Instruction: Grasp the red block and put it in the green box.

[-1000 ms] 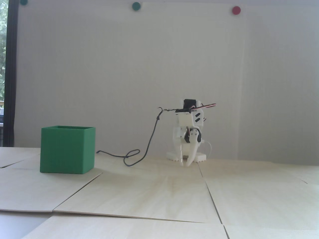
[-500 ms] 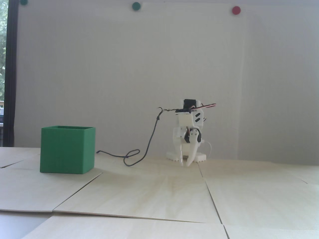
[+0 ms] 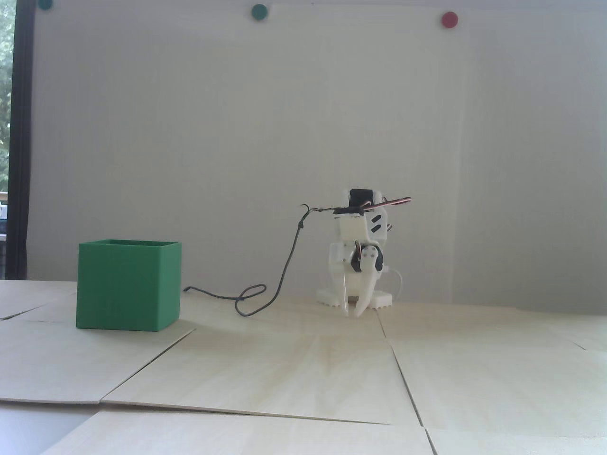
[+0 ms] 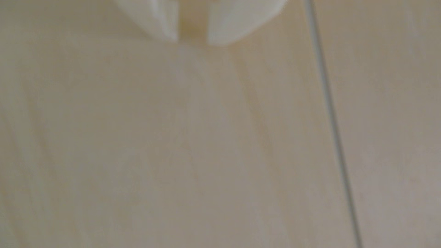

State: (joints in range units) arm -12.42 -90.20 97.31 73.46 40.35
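Gripper (image 4: pixel 192 40) slightly spread, empty, seemingly just above table; green box (image 3: pixel 128 284) unlabelled

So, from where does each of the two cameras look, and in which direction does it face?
Fixed view: low at table height, facing the wall; shows the green box at left and the whole folded arm, gripper tips down.
Wrist view: on the gripper, looking down at the wooden table; only fingertips show.
Shared: gripper tips and table.

pale wooden table (image 3: pixel 303 369), black cable (image 3: pixel 265 296), wall magnets (image 3: pixel 449 19)
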